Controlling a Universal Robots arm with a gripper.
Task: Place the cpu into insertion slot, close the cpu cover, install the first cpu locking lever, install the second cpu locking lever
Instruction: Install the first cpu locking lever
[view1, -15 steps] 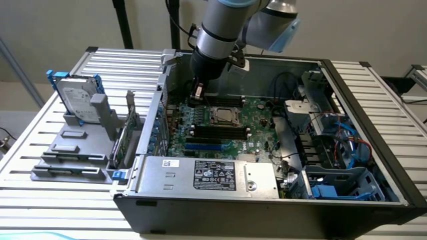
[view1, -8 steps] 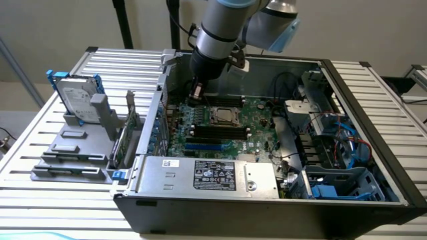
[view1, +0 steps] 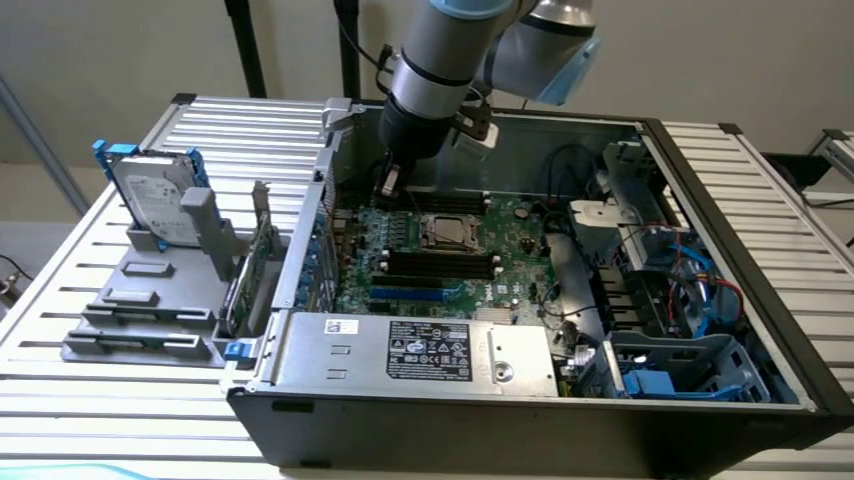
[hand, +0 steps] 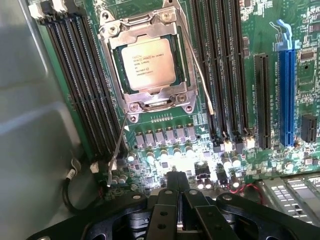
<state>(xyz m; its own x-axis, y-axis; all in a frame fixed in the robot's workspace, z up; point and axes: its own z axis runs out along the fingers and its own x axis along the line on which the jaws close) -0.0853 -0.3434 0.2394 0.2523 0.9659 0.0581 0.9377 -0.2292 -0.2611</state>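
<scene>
The cpu (hand: 148, 64), a pale square chip with printed text, lies flat in the insertion slot (view1: 447, 232) on the green motherboard. The silvery cpu cover (hand: 150, 98) lies down around it, framing the chip. Two thin wire locking levers stand loose. One lever (hand: 202, 82) runs along one side of the socket, and the other lever (hand: 117, 150) sticks out from a corner. My gripper (hand: 178, 182) is shut with nothing between its fingers, a short way from the socket over the row of capacitors. In the exterior view the gripper (view1: 388, 186) hangs at the board's back edge, left of the socket.
Long black memory slots (hand: 85, 85) flank the socket on both sides, with a blue expansion slot (hand: 286, 90) beyond. The grey case wall (hand: 30, 125) is close by. A labelled power-supply box (view1: 427, 350) sits at the front, cables (view1: 667, 270) at the exterior view's right, a hard drive (view1: 154, 195) outside.
</scene>
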